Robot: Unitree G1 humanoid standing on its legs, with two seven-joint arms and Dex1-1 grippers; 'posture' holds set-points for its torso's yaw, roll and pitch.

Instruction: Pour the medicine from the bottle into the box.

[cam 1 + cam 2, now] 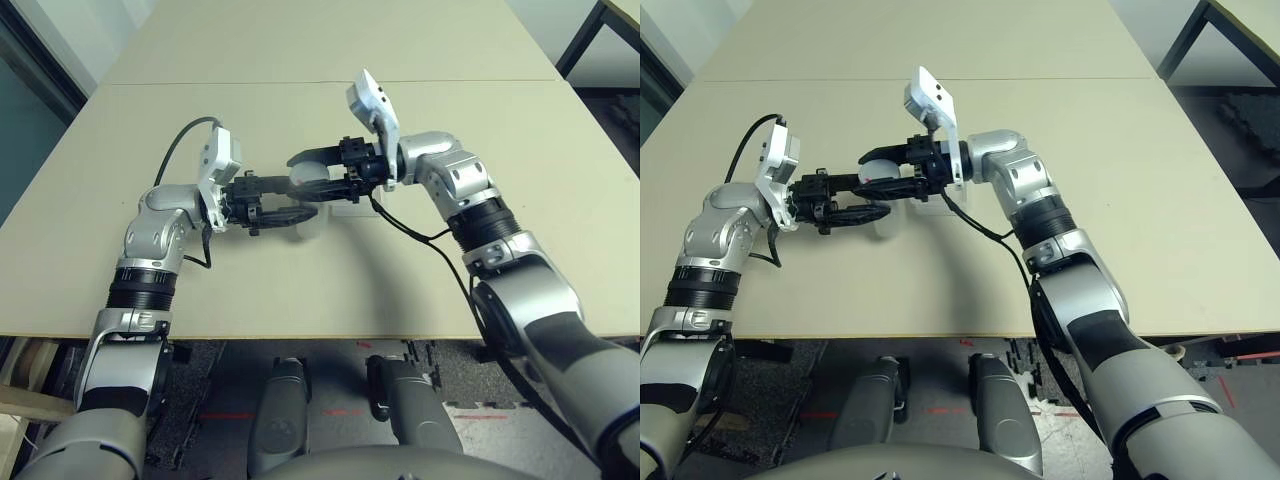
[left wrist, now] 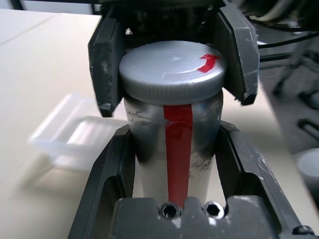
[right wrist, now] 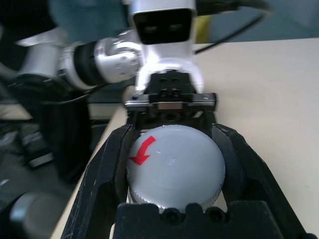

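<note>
Where two panels meet, beige table [image 1: 300, 290] spans.

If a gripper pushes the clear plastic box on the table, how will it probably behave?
The box looks thin-walled and shallow, so it is probably very light and would slide on the smooth table rather than tip. Its thin rim may flex or crack under a hard squeeze. The box looks empty.

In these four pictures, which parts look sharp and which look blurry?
Left wrist view: the bottle is sharp, the clear box behind it soft. Right wrist view: the cap is fairly crisp, the arm and floor beyond smeared. Left eye view: the table is evenly lit, with soft shadows under the arms.
</note>
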